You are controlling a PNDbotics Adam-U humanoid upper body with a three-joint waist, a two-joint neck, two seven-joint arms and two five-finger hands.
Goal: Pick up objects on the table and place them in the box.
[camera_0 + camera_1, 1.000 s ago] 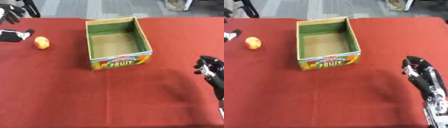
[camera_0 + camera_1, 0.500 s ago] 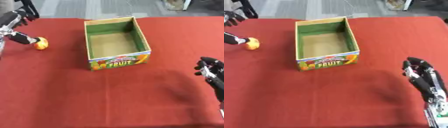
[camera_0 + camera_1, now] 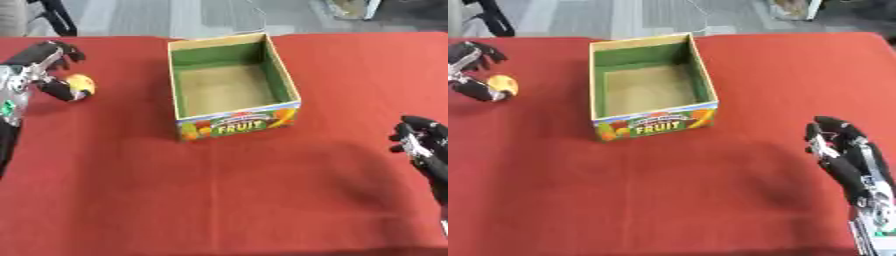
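Observation:
A small round orange-yellow fruit (image 3: pixel 82 84) lies on the red table at the far left. My left hand (image 3: pixel 37 70) reaches in from the left edge and brackets it: the thumb (image 3: pixel 58 90) lies against the fruit's near left side, and the curved fingers (image 3: pixel 63 50) arch over its far side without closing on it. The cardboard fruit box (image 3: pixel 238 123), green inside, stands upright in the middle with nothing in it. My right hand (image 3: pixel 846 160) rests open at the lower right, far from both.
The red cloth (image 3: pixel 219 190) covers the whole table. Beyond its far edge is grey floor with dark legs (image 3: pixel 54 15) at the top left. The box stands a hand's width to the right of the fruit.
My left hand has come in from the left edge and spread around the fruit, its thumb now touching it. The fruit, the box and my right hand have stayed put.

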